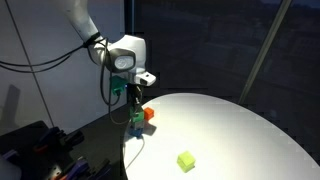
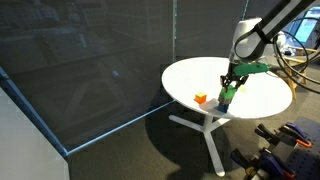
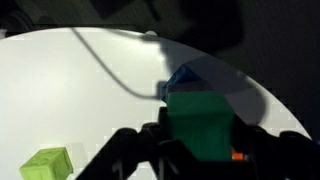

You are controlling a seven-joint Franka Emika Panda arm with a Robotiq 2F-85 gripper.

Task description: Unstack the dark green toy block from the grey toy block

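Observation:
The dark green toy block (image 3: 200, 125) fills the space between my gripper's (image 3: 198, 140) dark fingers, which are shut on its sides. The blue toy block (image 3: 183, 78) shows as a bluish corner just beyond it. In both exterior views the gripper (image 1: 134, 108) (image 2: 229, 88) hangs over the edge of the round white table (image 1: 230, 125) with the green block (image 1: 137, 119) (image 2: 227, 96) directly over the grey block (image 1: 137, 130). I cannot tell whether the two blocks still touch.
An orange-red cube (image 1: 149, 114) (image 2: 201, 98) lies right beside the stack; a sliver of it shows in the wrist view (image 3: 238, 157). A pale yellow-green cube (image 1: 186, 160) (image 3: 47, 163) lies apart on the table. Dark panels stand behind, cables hang from the arm, and gear lies on a dark bench.

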